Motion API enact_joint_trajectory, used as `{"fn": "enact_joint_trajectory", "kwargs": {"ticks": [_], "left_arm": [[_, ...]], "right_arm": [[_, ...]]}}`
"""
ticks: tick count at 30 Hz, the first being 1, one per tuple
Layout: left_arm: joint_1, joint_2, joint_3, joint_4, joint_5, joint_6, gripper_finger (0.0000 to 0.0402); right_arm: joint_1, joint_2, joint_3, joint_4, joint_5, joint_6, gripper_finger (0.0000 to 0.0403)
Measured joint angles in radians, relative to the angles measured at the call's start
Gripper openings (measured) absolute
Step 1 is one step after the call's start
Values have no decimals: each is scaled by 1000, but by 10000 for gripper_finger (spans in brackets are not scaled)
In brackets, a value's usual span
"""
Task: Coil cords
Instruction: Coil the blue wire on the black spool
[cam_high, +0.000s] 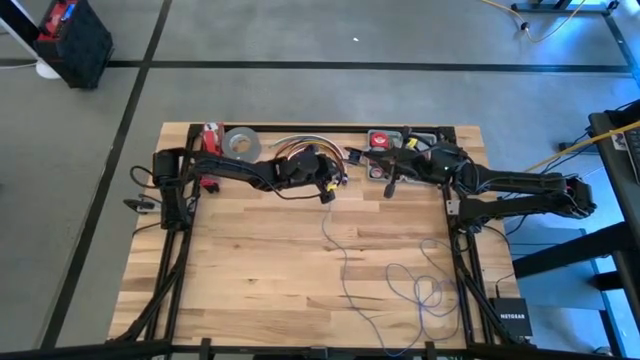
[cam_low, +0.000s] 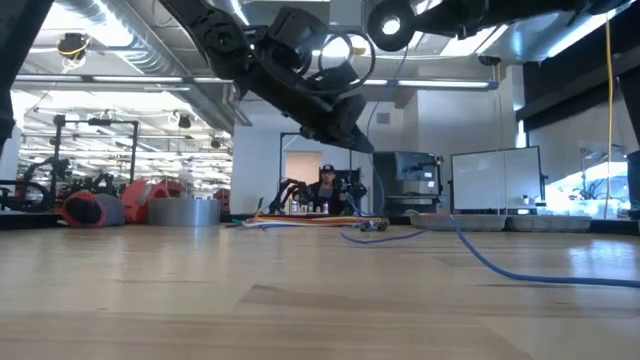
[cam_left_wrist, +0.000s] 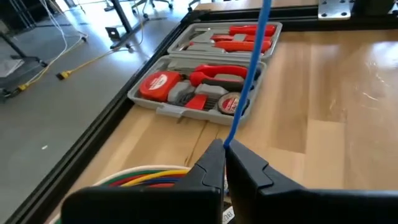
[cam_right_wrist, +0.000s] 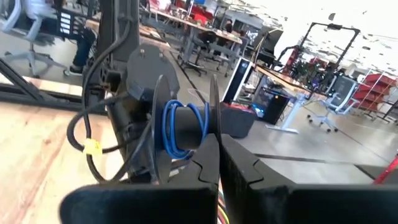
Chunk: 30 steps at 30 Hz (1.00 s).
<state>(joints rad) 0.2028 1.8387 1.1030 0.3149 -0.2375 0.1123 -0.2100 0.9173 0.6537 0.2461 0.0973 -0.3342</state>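
**One thin blue cord, pinched partway along and wound at one end**

One cord (cam_high: 400, 285) carries the whole scene: very thin, bluish wire, far longer than the tool case (cam_high: 392, 152) at the table's back edge. In the high view it drops from the left gripper (cam_high: 327, 193) down the wooden table (cam_high: 250, 260) in a loose wavy line, then spreads into several slack, overlapping loops near the front right corner. In the low view it lies flat on the boards as a soft blue curve (cam_low: 520, 268).

The left gripper (cam_left_wrist: 224, 163) is clenched on the cord (cam_left_wrist: 249, 74), which runs taut and straight away from its fingertips, passing in front of the open tool case (cam_left_wrist: 205, 74) with its red-handled tools. A bundle of yellow, red and white cables (cam_left_wrist: 152, 176) sits just beside the fingers.

The right gripper (cam_right_wrist: 218, 152) is squeezed closed too; whether it holds anything cannot be told. Directly past its tips, several turns of blue cord (cam_right_wrist: 183, 129) wrap the hub of a dark spool (cam_right_wrist: 163, 127).

A roll of grey tape (cam_high: 241, 143) rests near the back left.
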Motion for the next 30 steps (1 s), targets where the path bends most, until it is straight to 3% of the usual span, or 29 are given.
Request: {"fn": "enact_joint_trajectory", "kwargs": {"ticks": [11,30], "left_arm": [[0,-1,0,-34,17,-6,1],[-1,-1,0,-35,18,-12,3]], "right_arm": [[0,0,0,-89,26,-11,3],[0,0,0,-92,45,-12,3]]}}
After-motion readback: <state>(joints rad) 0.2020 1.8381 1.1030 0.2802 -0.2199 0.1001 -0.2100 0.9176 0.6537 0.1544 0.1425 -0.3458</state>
